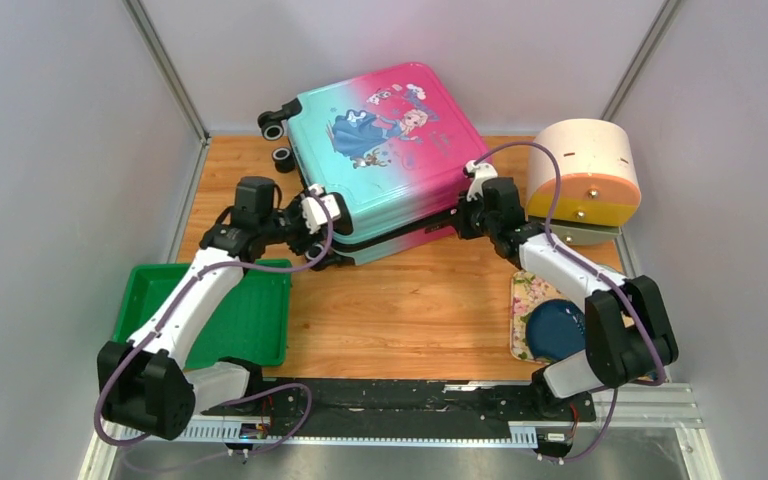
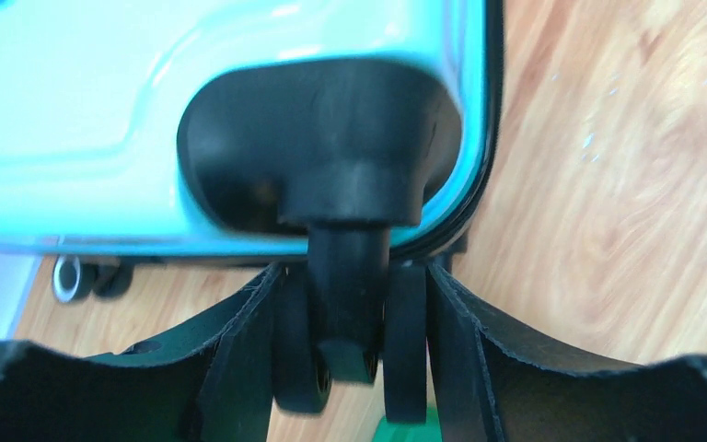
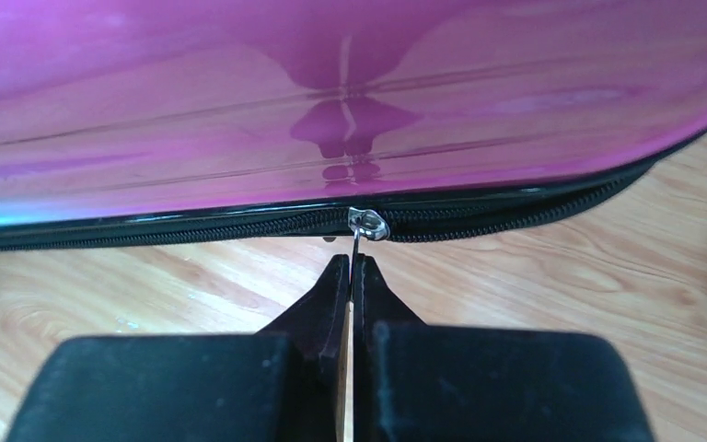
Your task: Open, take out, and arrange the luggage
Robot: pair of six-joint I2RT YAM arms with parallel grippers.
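The luggage (image 1: 380, 150), a small hard-shell child's suitcase with a teal-to-pink shell and a cartoon princess print, lies flat and closed on the wooden desk (image 1: 410, 310). It sits at the middle of the far edge, turned askew, with its teal end toward the far left corner and its pink end toward the right. Two black wheels (image 1: 276, 128) stick out at its far left corner.

The left gripper (image 2: 353, 273) is at the near left corner of the luggage, its jaws partly spread around a black twin-wheel caster (image 2: 350, 313). Both fingers seem to press on the outer faces of the two wheels, though the close view is blurred there. The right gripper (image 3: 352, 269) is at the near right edge of the luggage, closed tight on the thin metal zip pull (image 3: 357, 241). The pull hangs from the slider of the black zip (image 3: 193, 230) that runs under the pink shell, and the zip looks done up on the left of the slider but open on the right.

A green plastic tray (image 1: 250, 310) sits at the near left corner of the desk, partly under the left arm. A cream-and-orange round container (image 1: 580, 170) stands at the far right corner, near the pink end of the luggage. By the right edge lies a floral-patterned tray (image 1: 522, 298) with a dark blue plate (image 1: 558, 330) on it, partly hidden by the right arm.
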